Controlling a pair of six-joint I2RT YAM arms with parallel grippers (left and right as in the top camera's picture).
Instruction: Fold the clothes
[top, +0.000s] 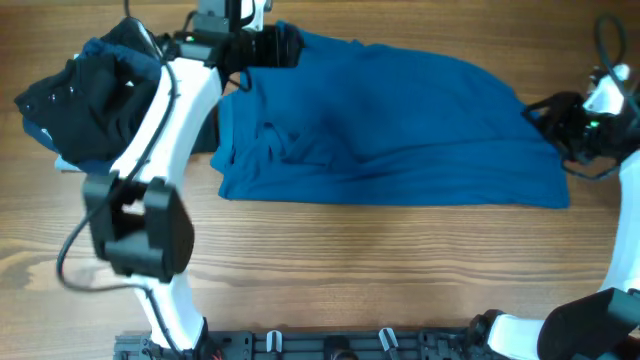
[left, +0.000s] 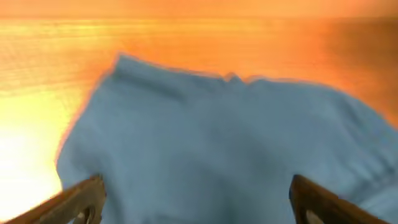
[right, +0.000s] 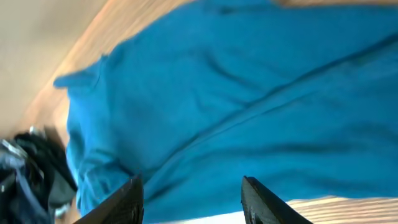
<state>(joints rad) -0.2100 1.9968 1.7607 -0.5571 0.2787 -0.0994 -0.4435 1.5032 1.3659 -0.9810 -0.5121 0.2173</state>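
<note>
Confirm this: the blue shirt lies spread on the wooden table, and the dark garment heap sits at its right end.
Wrong in one respect: the dark garment heap sits at the left end of the blue shirt, not the right, as the overhead view shows. The shirt does lie spread on the wooden table.

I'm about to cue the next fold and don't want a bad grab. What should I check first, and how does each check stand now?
1. Left gripper empty, fingers apart: ok.
2. Right gripper empty, fingers apart: ok.
3. Blue shirt lying wholly on the table: ok.
4. Shirt lying smooth: not ok, wrinkles bunch near the end by the left arm.
5. Shirt apart from the dark garment heap: cannot tell, the left arm covers the gap.
</note>
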